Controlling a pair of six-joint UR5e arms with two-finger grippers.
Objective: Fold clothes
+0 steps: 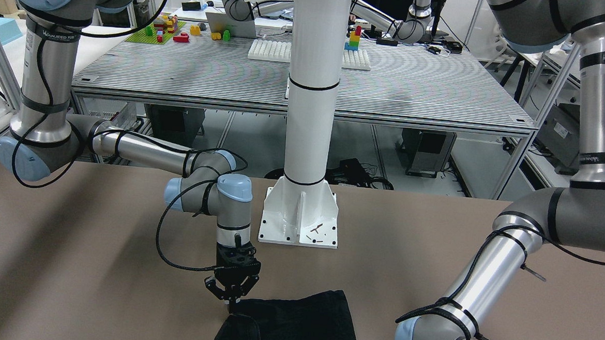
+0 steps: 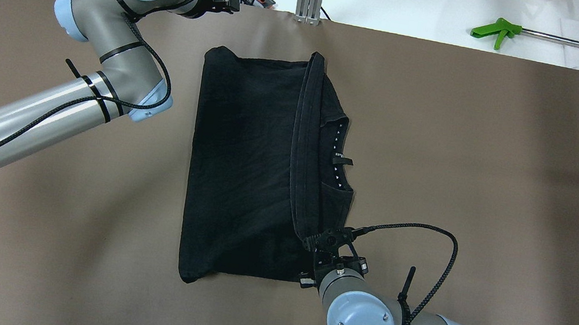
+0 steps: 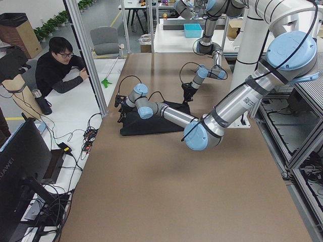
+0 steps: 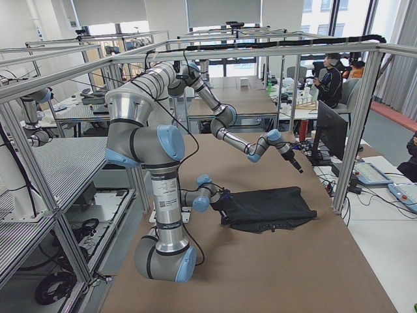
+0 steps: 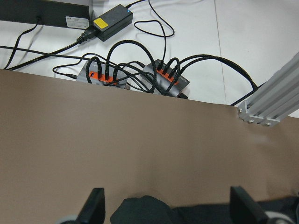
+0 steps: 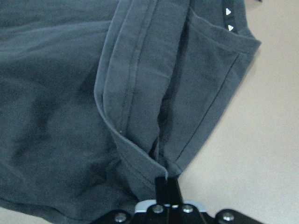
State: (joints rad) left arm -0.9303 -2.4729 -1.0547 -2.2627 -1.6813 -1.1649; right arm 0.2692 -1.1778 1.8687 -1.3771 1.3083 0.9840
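We are in a robotics lab: aluminium frame posts (image 4: 357,130) stand around our brown table (image 2: 490,185), more robot arms (image 1: 236,6) stand at a far bench (image 1: 415,88) strewn with toy bricks (image 1: 167,27), while a person (image 3: 58,68) and a monitor (image 3: 25,166) sit just off the table's side

Black garment (image 2: 243,167), brown table (image 2: 486,213)

Both the left arm (image 2: 19,113) and the right arm (image 2: 358,319) are silver-grey tubes joined by rounded grey housings with pale blue caps, the cap at lower right of the overhead view showing small screws. A braided black cable (image 2: 416,225) runs along each, strapped with black zip ties. The right gripper (image 1: 230,303) is black, with bolted linkage jaws, and dark lettering marks the segment at the front-facing view's upper left.
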